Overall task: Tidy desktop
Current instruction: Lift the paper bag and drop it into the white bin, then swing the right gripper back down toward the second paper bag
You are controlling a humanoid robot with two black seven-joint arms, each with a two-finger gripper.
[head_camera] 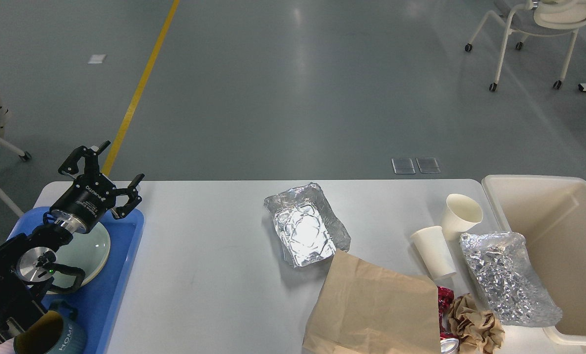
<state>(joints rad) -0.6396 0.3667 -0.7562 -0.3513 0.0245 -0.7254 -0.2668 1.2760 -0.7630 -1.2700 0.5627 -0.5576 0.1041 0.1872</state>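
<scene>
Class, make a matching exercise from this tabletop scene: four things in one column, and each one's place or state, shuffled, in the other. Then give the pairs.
Things:
1. foil tray
2. pale green plate
3. large paper bag
4. left hand

Places or states:
A. in the blue tray
B. open, above the desktop's left end
C. mid-desktop, empty
D. lying flat at the near edge

Pairs: 1-C, 2-A, 3-D, 4-B

Bright, even overhead light; glare streaks the floor (297,29) far beyond the foil tray; soft shadows; sharp focus.
</scene>
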